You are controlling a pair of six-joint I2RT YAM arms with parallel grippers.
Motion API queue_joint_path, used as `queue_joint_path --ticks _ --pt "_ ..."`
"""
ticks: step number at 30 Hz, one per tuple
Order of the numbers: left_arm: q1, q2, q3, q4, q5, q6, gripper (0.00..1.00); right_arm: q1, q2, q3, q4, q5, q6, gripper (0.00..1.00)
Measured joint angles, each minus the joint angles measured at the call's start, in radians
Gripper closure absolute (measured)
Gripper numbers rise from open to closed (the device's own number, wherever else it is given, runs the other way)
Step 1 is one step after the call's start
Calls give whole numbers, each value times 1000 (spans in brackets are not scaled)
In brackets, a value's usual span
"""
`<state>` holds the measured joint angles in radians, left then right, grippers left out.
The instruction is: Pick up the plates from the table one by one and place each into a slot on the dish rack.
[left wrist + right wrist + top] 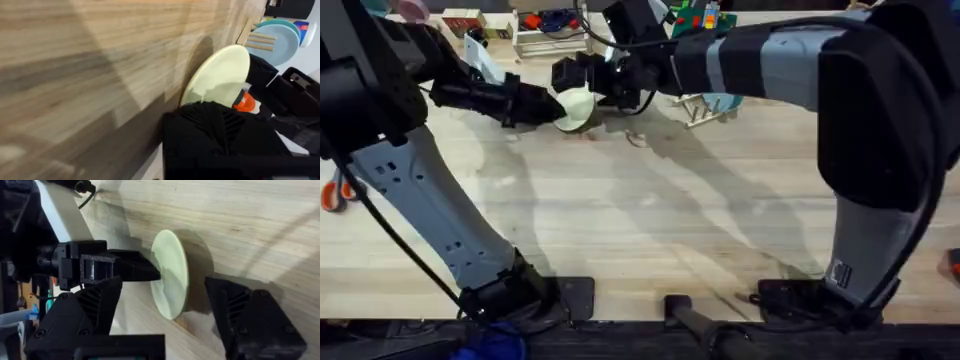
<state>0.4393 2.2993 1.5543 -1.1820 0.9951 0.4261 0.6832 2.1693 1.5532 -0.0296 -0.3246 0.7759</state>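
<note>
The cream plate [576, 108] stands on edge at the far middle of the table [650, 220], held between the two arms. The left gripper [552, 106] reaches in from the left and is closed on the plate's rim; in the right wrist view its black finger [132, 267] meets the plate's face. The right gripper [600, 85] sits just right of the plate with its fingers [250, 315] spread wide, the plate between them but not pinched. The teal plate [725, 102] stands in the rack [705, 110], farther right.
</note>
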Motion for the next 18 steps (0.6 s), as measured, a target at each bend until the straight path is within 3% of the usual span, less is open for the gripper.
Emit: queue_joint_path --ticks 8,10,12,17,18 --pt "0 0 0 0 0 0 960 10 0 0 0 7 3 8" --pt "0 0 0 0 0 0 961 10 0 0 0 7 4 63" --pt "0 0 0 0 0 0 960 10 0 0 0 7 7 235" --pt "4 0 0 0 7 0 960 2 0 0 -14 40 7 902" --pt "6 0 0 1 8 -1 960 -2 0 0 -16 41 10 953"
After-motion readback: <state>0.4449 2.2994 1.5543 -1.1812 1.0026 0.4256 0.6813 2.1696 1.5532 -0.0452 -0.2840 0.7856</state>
